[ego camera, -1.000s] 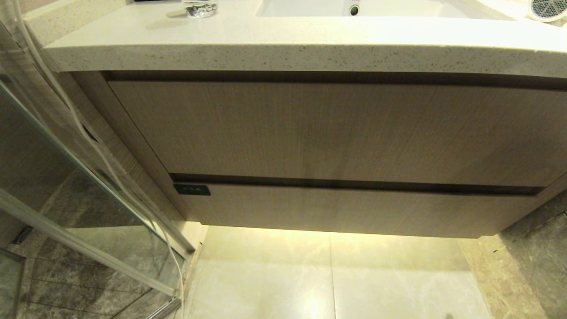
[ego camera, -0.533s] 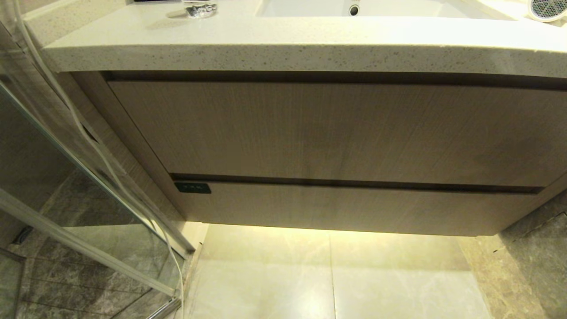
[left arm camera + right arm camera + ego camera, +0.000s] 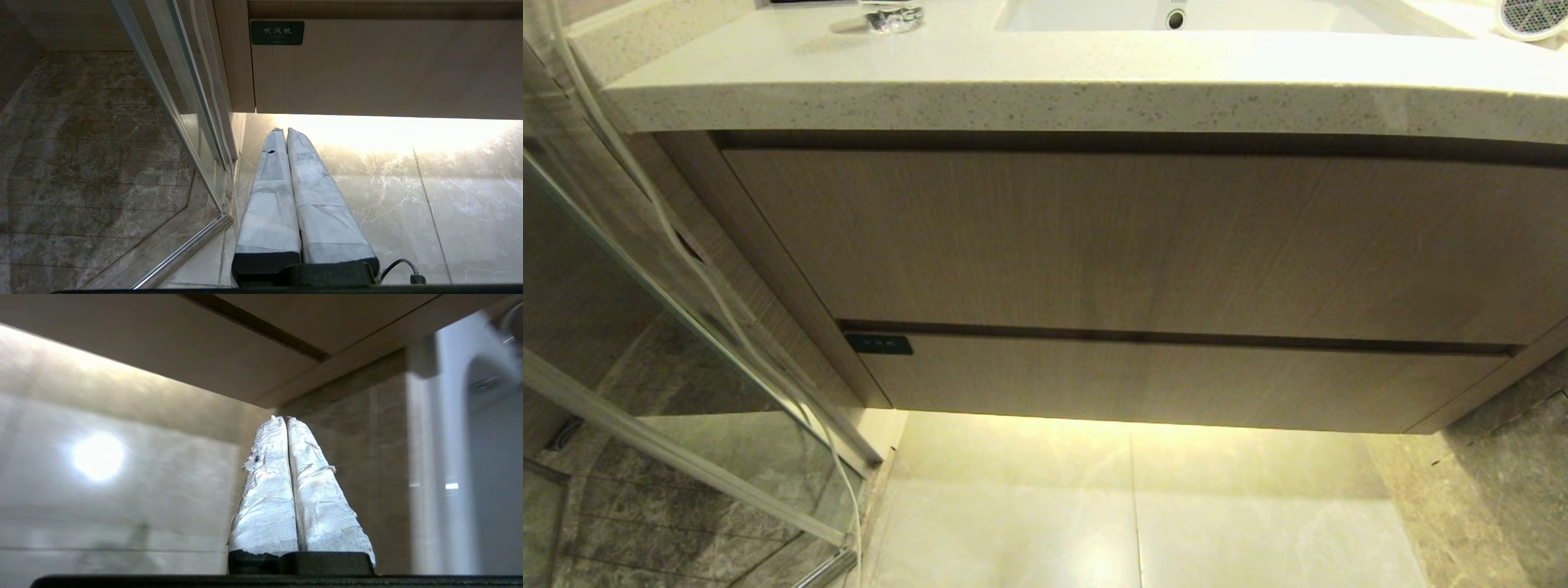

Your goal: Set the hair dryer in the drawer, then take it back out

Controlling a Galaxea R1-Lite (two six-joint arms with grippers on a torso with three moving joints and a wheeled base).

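The drawer [image 3: 1176,384] is the shallow lower wood-grain front, pushed in, with a small dark tag [image 3: 879,344] at its upper left. The left wrist view shows the same drawer [image 3: 388,69] and tag [image 3: 277,32]. Only the grey mesh grille of the hair dryer [image 3: 1534,15] shows, on the countertop's far right corner. My left gripper [image 3: 282,130] is shut and empty, low over the floor below the drawer's left end. My right gripper [image 3: 282,418] is shut and empty, low near the cabinet's right end. Neither gripper appears in the head view.
A taller wood-grain front [image 3: 1143,237] sits above the drawer, under the speckled countertop [image 3: 1045,90] with its sink [image 3: 1176,12]. A glass shower door [image 3: 670,343] with a metal frame stands at the left. Marble floor tiles [image 3: 1135,514] lie below.
The drawer front has slid inward, and the dark gap above it has narrowed.
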